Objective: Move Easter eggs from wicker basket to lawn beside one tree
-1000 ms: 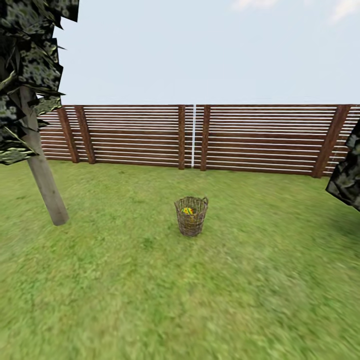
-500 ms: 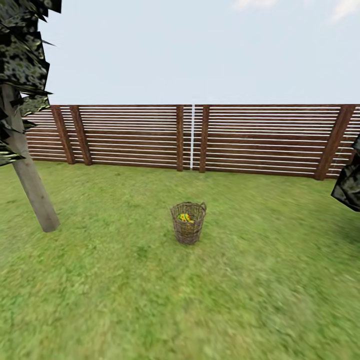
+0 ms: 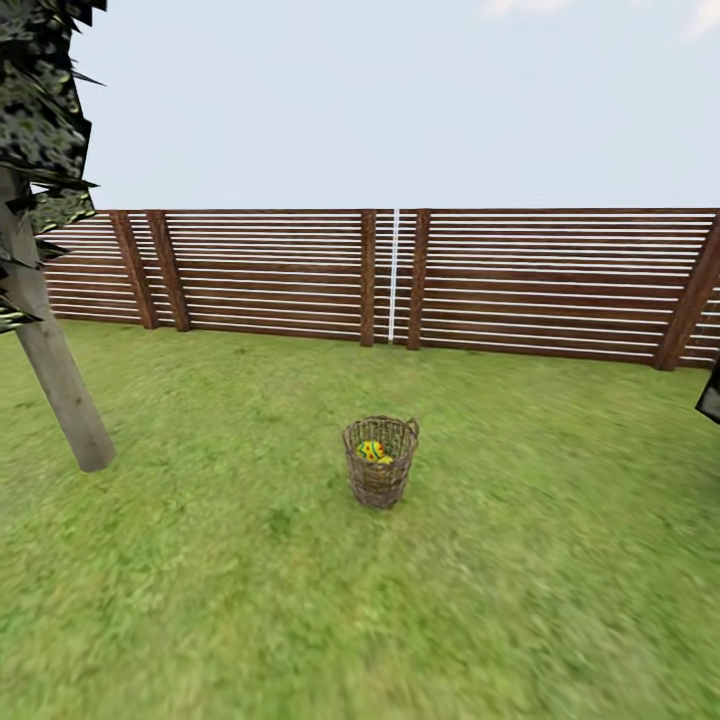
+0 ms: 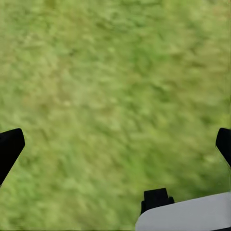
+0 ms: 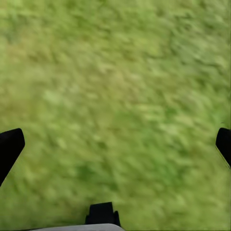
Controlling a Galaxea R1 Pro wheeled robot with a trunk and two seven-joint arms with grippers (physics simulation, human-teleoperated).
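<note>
Black fingertips (image 4: pixel 9 147) of the left gripper (image 4: pixel 115 144) sit at opposite edges of its wrist view, spread wide with nothing between them but blurred green grass; the right gripper (image 5: pixel 115 144) shows the same wide spread, its dark fingers (image 5: pixel 9 147) framing bare turf and holding nothing. A pale grey piece of the robot's body and a small black block intrude at the edge of each wrist picture.

Beyond the arms, the head camera looks across the lawn (image 3: pixel 300 620), a flat, mottled sweep of yellow-green, to the wicker basket (image 3: pixel 380 478) standing upright near the middle of the view, well ahead of the robot. The basket is a small round tub of open brown twigs with a thick ragged rim and see-through sides. Inside it, just below the rim, the Easter eggs (image 3: pixel 373 451) show as a bright yellow patch with flecks of green and red; how many lie there cannot be told at this range.

To the left, well apart from the basket, a tree (image 3: pixel 55 375) leans on a smooth grey-brown trunk under dark, angular foliage. A brown slatted fence (image 3: pixel 270 275) closes the garden behind, beneath a pale sky.

The step in hand appears to be the approach: no egg is out yet. The next move likely calls for closing in on the basket until one open gripper can reach down past the rim
</note>
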